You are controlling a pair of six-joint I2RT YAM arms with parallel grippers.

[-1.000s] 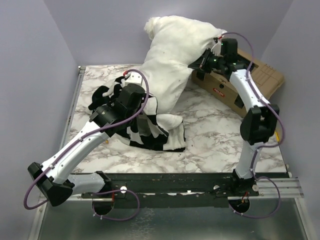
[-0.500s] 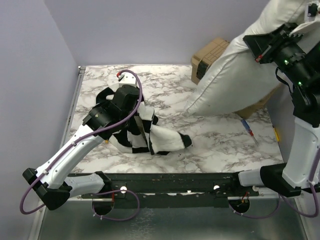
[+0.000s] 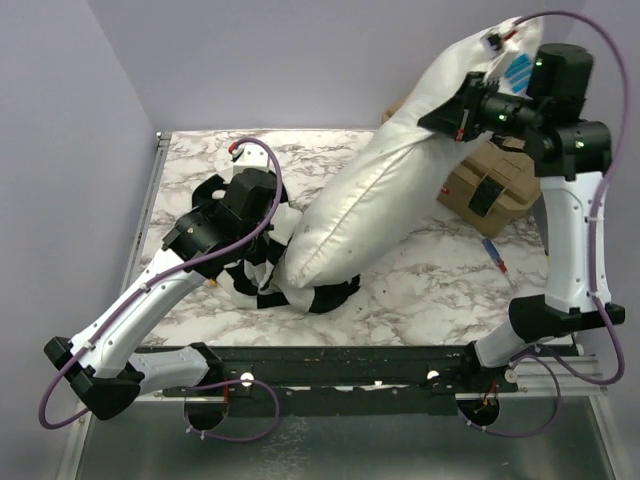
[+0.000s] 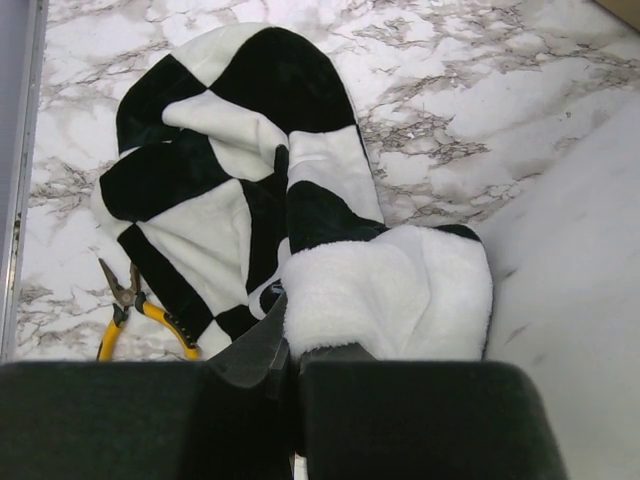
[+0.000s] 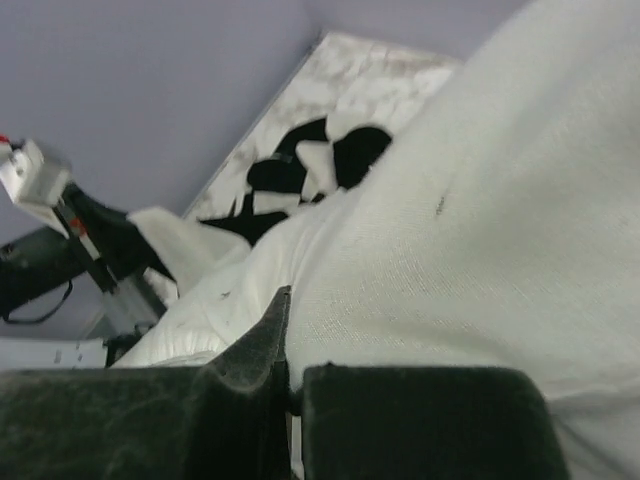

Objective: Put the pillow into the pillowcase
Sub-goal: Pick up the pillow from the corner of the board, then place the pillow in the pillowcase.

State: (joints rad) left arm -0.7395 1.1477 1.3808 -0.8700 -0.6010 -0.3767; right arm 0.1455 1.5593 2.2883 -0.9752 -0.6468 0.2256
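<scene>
Pillow (image 3: 400, 190) hangs slanted from the right gripper (image 3: 447, 118) pinching its top above the table's (image 3: 430, 290) far right corner, lower end on the pillowcase (image 3: 262, 282) mid-table, itself pinched by the left gripper (image 4: 290, 345).

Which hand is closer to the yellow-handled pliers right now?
Left. The left hand, shut on the pillowcase, sits just beside the yellow-handled pliers. The right hand is high at the far right, gripping the pillow near its top end.
</scene>
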